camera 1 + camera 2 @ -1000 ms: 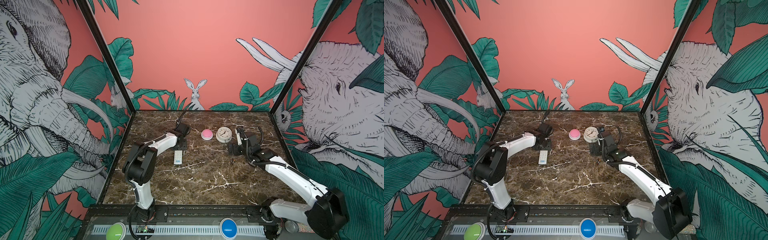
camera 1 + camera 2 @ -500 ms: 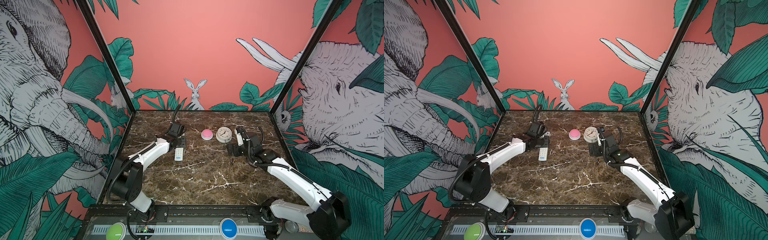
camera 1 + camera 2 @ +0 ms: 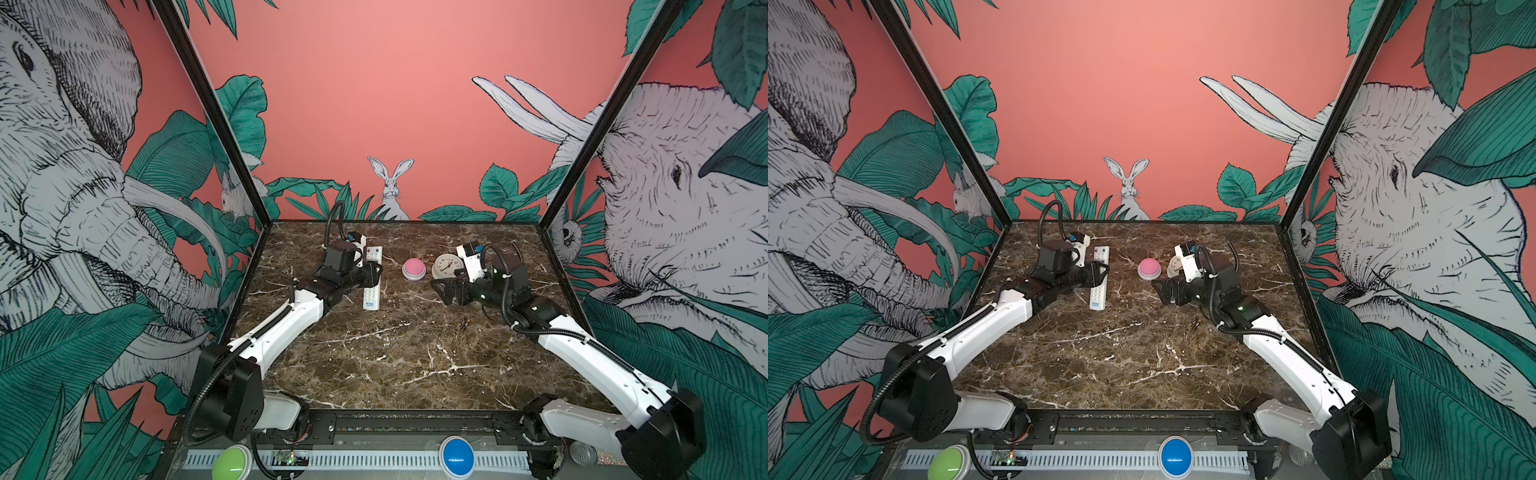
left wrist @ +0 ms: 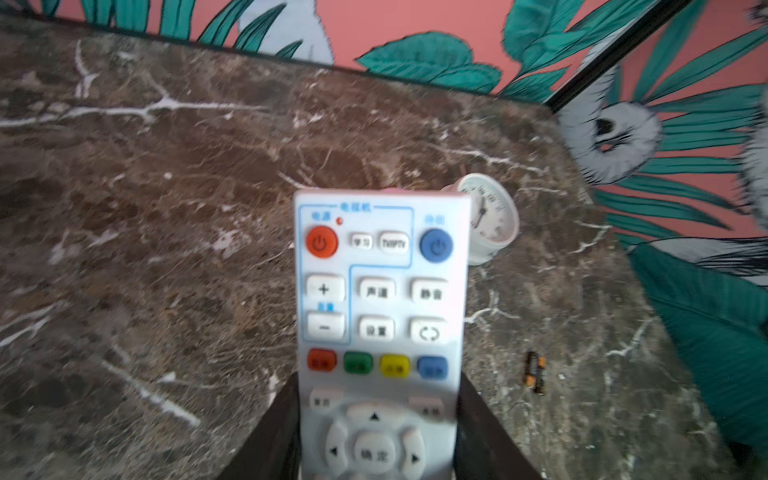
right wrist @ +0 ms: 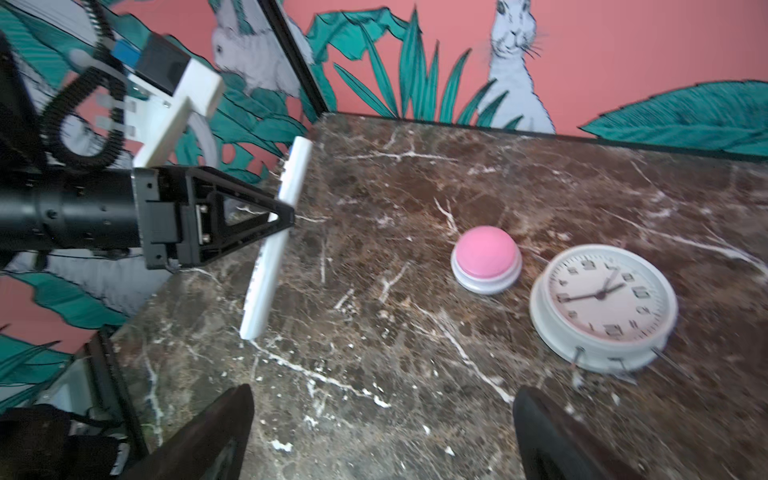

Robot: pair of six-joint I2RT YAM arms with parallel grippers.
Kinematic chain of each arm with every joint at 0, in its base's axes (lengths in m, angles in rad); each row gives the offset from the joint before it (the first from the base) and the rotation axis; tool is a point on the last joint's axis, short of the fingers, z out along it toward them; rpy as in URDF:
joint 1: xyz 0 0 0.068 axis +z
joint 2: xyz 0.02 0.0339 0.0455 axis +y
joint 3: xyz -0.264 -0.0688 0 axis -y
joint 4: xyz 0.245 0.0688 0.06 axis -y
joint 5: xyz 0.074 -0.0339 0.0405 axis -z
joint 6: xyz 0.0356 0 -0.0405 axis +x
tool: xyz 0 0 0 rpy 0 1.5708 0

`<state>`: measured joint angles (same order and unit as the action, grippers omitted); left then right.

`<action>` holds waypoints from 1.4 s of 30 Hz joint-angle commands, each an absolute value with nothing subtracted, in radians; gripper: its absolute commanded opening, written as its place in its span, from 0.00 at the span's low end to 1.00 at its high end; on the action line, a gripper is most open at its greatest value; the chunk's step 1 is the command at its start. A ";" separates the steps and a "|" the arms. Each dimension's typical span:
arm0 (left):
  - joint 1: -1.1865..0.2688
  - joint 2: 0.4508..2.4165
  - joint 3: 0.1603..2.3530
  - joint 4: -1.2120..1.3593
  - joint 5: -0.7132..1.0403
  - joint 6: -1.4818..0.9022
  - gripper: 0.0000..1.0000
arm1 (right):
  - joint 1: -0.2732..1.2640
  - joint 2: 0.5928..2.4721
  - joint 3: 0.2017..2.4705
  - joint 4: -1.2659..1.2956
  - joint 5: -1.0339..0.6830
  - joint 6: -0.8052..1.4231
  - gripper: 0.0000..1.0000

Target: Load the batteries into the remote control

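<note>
The white remote control (image 3: 371,286) (image 3: 1098,286) is gripped across its middle by my left gripper (image 3: 372,274) (image 3: 1101,274), at the back left of the marble table. Its button side faces the left wrist camera, with the remote control (image 4: 378,299) clamped between both dark fingers (image 4: 282,419). From the right wrist it shows edge-on and tilted, remote control (image 5: 270,266). Two dark batteries (image 3: 464,323) (image 3: 1195,323) (image 4: 535,372) lie together on the table right of centre. My right gripper (image 3: 441,291) (image 3: 1162,291) (image 5: 382,395) hangs open and empty just behind them.
A pink dome button (image 3: 414,268) (image 5: 486,257) and a round white clock (image 3: 446,266) (image 5: 602,303) stand at the back, between the grippers. Green (image 3: 232,461) and blue (image 3: 457,455) buttons sit on the front rail. Walls close the table (image 3: 395,365) on three sides.
My left arm has stretched out and carried the remote control off its spot, toward the back and slightly right. The right arm has risen and moved sideways and stays open.
</note>
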<state>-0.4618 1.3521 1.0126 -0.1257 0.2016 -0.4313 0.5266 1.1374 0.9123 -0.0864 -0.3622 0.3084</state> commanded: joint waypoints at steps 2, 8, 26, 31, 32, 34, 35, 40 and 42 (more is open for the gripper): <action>-0.454 1.286 0.995 0.061 0.379 -0.480 0.24 | 0.538 1.122 0.895 0.090 -0.537 0.374 0.99; -0.454 1.252 1.000 0.165 0.505 -0.532 0.24 | 0.571 1.123 0.885 0.159 -0.622 0.370 0.99; -0.454 1.210 0.996 0.353 0.694 -0.625 0.25 | 0.634 1.137 0.845 0.410 -0.762 0.454 0.99; -0.454 1.209 1.006 0.392 0.738 -0.651 0.25 | 0.635 1.146 0.847 0.476 -0.782 0.501 0.99; -0.454 1.207 1.009 0.403 0.749 -0.659 0.25 | 0.635 1.148 0.845 0.503 -0.788 0.518 0.99; -0.454 1.207 1.011 0.428 0.769 -0.680 0.25 | 0.634 1.159 0.842 0.553 -0.800 0.547 0.99; -0.455 1.206 1.010 0.443 0.777 -0.693 0.25 | 0.635 1.168 0.842 0.565 -0.800 0.556 0.99; -0.455 1.200 1.010 0.496 0.809 -0.731 0.25 | 0.636 1.194 0.843 0.589 -0.807 0.566 0.99; -0.457 1.200 1.012 0.506 0.825 -0.734 0.25 | 0.637 1.199 0.841 0.609 -0.804 0.573 0.99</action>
<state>-0.4576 1.2377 1.0046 0.4206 0.7776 -0.7033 0.6296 1.1961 0.8516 0.5056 -0.7822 0.5488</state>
